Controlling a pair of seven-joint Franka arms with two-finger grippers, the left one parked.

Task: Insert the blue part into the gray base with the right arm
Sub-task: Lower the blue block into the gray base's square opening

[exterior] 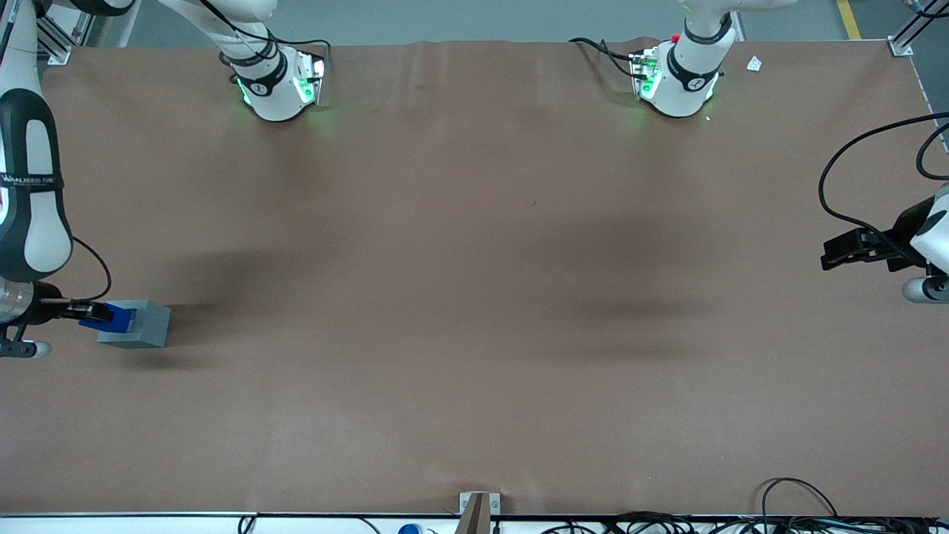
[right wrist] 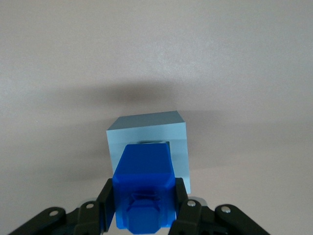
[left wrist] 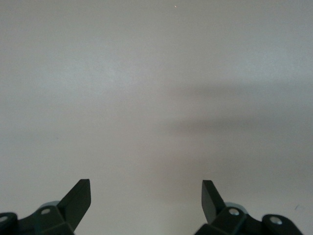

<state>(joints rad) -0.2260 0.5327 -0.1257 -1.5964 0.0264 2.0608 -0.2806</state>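
The black two-finger gripper [right wrist: 144, 215] of the white right arm [exterior: 30, 200] grasps the small bright blue plastic part [right wrist: 143, 188], holding it in the light gray box-like base [right wrist: 149, 142], both lifted above the brown table [exterior: 474, 297]. Pickup looks done; the part is in the recess.

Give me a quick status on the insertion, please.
Gripper shut on blue part, gray base lifted with it. Part in the recess. Nothing in the way.
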